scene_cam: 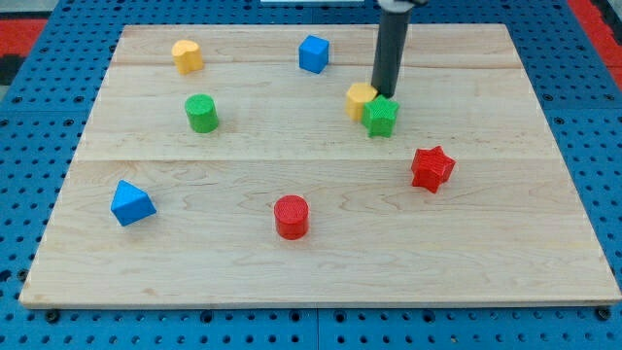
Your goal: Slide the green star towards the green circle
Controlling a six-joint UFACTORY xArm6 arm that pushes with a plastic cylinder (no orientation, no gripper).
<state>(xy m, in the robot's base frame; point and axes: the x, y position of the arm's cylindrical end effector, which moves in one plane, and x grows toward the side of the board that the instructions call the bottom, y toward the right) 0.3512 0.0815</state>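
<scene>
The green star (382, 117) lies right of the board's middle, touching a yellow block (360, 98) at its upper left. The green circle (202, 113) stands far off to the view's left, at about the same height. My tip (385, 94) comes down from the view's top and ends just above the green star's upper edge, beside the yellow block's right side. It seems to touch both.
A blue cube (313, 53) and a yellow block (188, 55) sit near the board's top. A red star (431, 168) lies below right of the green star. A red circle (291, 216) and a blue triangle block (131, 203) lie lower down.
</scene>
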